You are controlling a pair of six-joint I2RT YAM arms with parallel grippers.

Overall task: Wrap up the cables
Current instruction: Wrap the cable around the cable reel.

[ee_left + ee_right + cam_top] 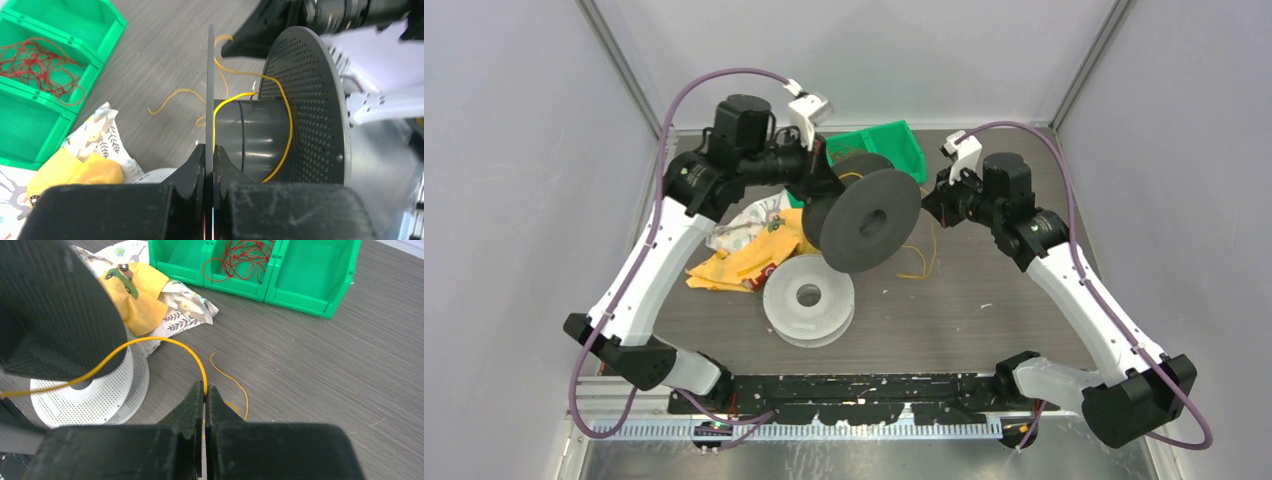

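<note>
left tool (210,154): clamped on dark spool (305,100) flange
right tool (204,390): clamped on yellow cable (150,339), at spool's 3 o'clock
cable: draped over spool hub

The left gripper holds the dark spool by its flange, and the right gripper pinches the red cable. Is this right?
Not quite. The right gripper pinches the yellow cable, as the right wrist view shows; the red cable lies in the green bin. The left gripper does hold the dark spool by its flange.

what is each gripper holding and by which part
The left gripper clamps the dark spool by its thin flange rim; the right gripper pinches the yellow cable partway along.
</note>
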